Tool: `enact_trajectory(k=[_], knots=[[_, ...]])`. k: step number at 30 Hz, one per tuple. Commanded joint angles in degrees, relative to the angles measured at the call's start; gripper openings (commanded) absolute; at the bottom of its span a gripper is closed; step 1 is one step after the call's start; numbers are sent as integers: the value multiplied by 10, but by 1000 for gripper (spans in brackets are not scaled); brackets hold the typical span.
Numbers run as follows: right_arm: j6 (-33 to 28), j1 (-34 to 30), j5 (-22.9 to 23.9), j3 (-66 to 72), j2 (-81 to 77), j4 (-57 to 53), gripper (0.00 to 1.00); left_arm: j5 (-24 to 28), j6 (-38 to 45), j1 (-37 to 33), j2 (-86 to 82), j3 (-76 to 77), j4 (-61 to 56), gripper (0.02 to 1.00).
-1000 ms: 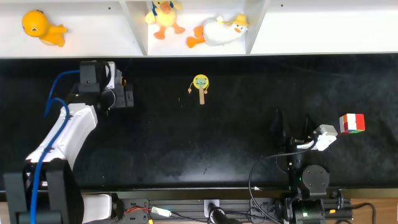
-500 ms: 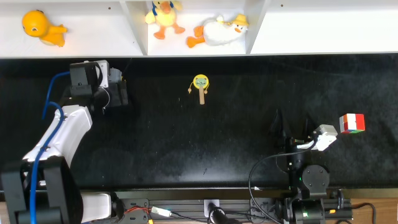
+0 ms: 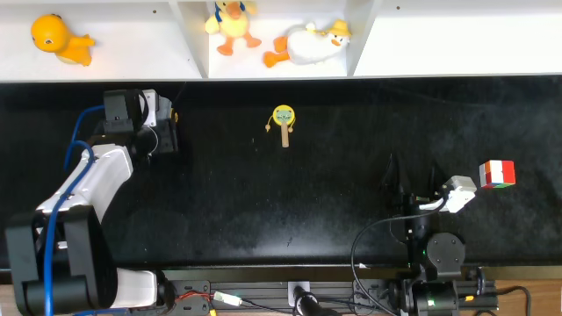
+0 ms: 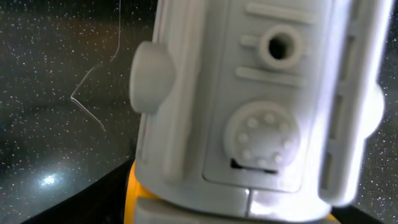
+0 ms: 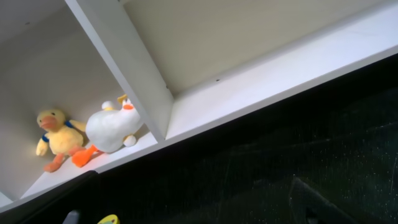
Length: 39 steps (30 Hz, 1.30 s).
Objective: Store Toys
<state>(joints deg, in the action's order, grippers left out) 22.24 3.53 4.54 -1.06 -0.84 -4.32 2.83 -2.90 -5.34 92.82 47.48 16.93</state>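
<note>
Left gripper [image 3: 169, 137]: near the table's left side, just below the white shelf [image 3: 439, 53]. A white moulded plastic toy with a yellow base [image 4: 249, 112] sits right against its wrist camera; grip cannot be told.

Right gripper [image 3: 413, 175]: jaws spread wide, nothing held, low over the black speckled table [image 3: 263, 211].

Open table between the arms.

Yellow round rattle on a wooden stick [image 3: 284, 121] lies mid-table. Red-white-green cube [image 3: 496, 173] lies right of the right gripper.

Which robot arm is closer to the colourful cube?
Right. The right gripper sits just beside the colourful cube; the left gripper is far across the table, near the shelf.
</note>
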Motion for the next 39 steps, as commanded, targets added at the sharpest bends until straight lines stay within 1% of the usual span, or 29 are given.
enact_trajectory(k=[1,2,5,7,10,17,23,27,32,39], knots=[[0,5,4,8,6,3,996,5,0,-1,4,-5,-4,617],[0,5,4,8,6,3,996,5,0,-1,4,-5,-6,579],[0,5,4,8,6,3,996,5,0,-1,3,-3,-9,549],[0,5,4,8,6,3,996,5,-2,-1,3,7,-1,507],[0,5,4,8,6,3,993,5,-2,-1,-3,27,16,426],[0,5,4,8,6,3,993,5,-2,-1,-36,74,83,336],[0,5,4,8,6,3,996,5,-2,0,-88,91,127,301],[0,5,4,8,6,3,996,5,-2,0,-131,91,123,294],[0,5,4,8,6,3,996,5,-2,0,-132,91,50,292],[0,5,4,8,6,3,996,12,-2,0,-78,91,-62,294]])
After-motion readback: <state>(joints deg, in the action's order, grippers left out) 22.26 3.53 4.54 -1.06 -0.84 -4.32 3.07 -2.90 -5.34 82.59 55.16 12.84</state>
